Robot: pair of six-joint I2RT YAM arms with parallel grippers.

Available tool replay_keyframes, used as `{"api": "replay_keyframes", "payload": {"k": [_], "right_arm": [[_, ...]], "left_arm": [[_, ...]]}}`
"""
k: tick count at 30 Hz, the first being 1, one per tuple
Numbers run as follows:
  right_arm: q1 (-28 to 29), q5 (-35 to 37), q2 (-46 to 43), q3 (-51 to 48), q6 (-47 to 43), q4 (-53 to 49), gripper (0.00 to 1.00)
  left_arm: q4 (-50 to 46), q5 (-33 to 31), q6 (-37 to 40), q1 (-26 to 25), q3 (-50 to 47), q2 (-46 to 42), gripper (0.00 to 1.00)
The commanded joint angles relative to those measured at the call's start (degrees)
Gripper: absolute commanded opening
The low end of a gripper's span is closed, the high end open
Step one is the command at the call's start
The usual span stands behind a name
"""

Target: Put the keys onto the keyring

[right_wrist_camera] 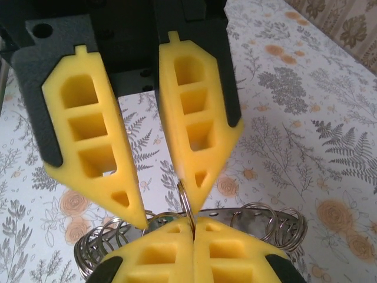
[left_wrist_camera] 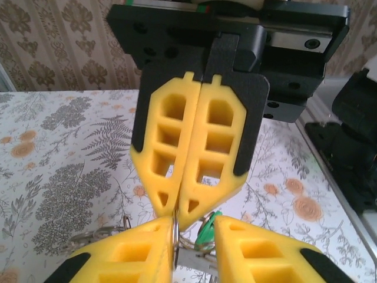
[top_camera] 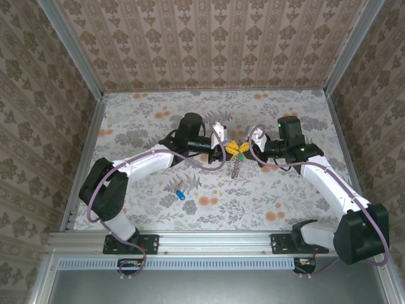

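Over mid-table, two grippers meet at the keyring.
Blue key lies loose at left; left gripper has its fingers apart; the thin, stiff, likely slippery keyring is pinched edge-on by the closed right gripper. Best gripped across its wire.

No writing or number is legible (wallpaper and tabletop bear only floral print).

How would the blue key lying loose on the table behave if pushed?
The blue key lies flat, so it would probably slide or spin rather than roll. It is tiny, so likely very light and easily flicked away.
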Motion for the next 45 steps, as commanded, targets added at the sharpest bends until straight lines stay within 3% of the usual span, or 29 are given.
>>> {"api": "replay_keyframes", "payload": {"k": [1, 9, 15, 25, 29, 45], "right_arm": [[1.3, 1.6, -1.0, 3.3, -2.6, -2.4, 0.0], [2.7, 3.8, -1.3, 4.3, -4.0, -5.1, 0.0], [3.0, 4.9, -1.4, 4.9, -5.0, -6.6, 0.0], [0.6, -4.3, 0.2, -2.0, 2.7, 7.6, 0.15], [-0.1, -6.0, 1.5, -3.4, 4.9, 12.6, 0.17], [-1.4, -8.2, 3.7, -3.0, 6.8, 15.1, 0.18]], "left_arm": [[-10.7, -2.0, 7.0, -1.0, 2.9, 0.2, 0.24], [-19.5, -6.0, 12.4, -1.7, 6.8, 0.7, 0.02], [-20.7, -5.8, 13.7, -1.5, 7.1, 0.2, 0.0], [9.1, 7.5, -4.3, 1.6, -2.5, -3.0, 0.0], [16.9, 9.1, -9.5, 2.4, -4.5, -3.0, 0.0], [45.3, 11.7, -27.6, 3.7, -9.0, 0.6, 0.0]]}}
